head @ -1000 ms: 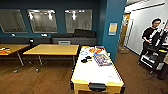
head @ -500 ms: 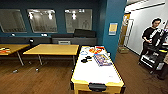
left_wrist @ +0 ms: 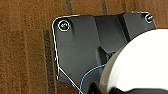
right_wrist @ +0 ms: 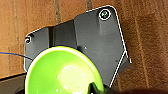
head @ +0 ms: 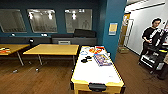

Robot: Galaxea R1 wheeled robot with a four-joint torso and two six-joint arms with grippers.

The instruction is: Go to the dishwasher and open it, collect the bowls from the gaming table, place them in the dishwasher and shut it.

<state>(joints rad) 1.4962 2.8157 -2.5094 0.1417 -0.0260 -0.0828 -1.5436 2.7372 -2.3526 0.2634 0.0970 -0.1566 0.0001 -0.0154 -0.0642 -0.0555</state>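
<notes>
The robot is standing still on a brown wood floor [head: 45, 80] with a bowl at each arm. The right wrist view shows a green bowl [right_wrist: 62, 72] close to the camera. The left wrist view shows a white bowl [left_wrist: 140, 62] close up too. I think each bowl is being carried, but I cannot tell if the fingers of either arm are apart or together.

To do this step well, the robot should roll slowly and keep both bowls level so they do not slip or tip.

The head view shows the room, which the wrist views do not. The gaming table [head: 96, 72] is just in front, with a white top. Farther along it lie two small dark things [head: 86, 59] and game boxes [head: 101, 59]. A yellow table [head: 53, 49] stands to the left. A person [head: 151, 35] stands far to the right by a black rig [head: 156, 53]. I see no dishwasher here.
</notes>
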